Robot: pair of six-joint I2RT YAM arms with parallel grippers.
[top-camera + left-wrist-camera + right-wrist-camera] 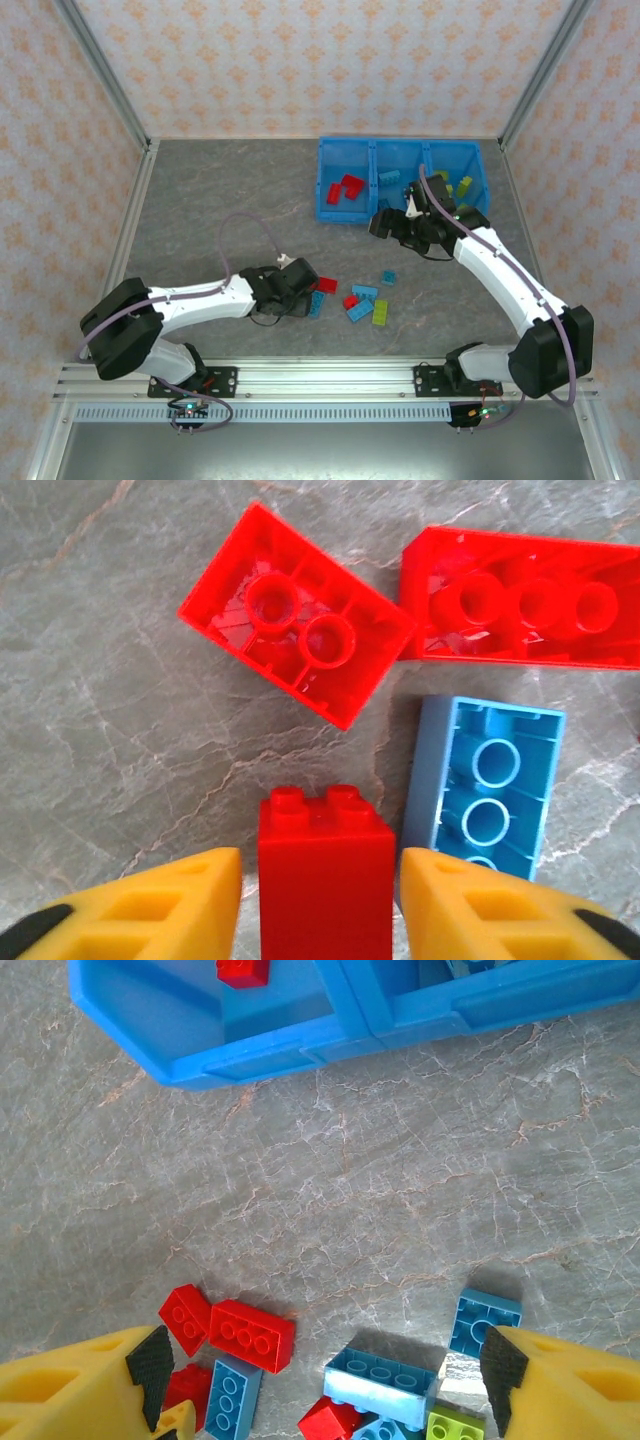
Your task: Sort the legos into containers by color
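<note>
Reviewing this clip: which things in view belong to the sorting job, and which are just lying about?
Job:
- loose legos
- red brick between the open left end effector fingers
- blue bin, three compartments
- right end effector, open

Not part of it:
- grey table
- metal rail
- patterned walls

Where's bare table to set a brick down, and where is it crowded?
Bare: the table left of the bin, and the strip between bin and loose legos, under the right gripper. Crowded: around those legos, by the left gripper.
</note>
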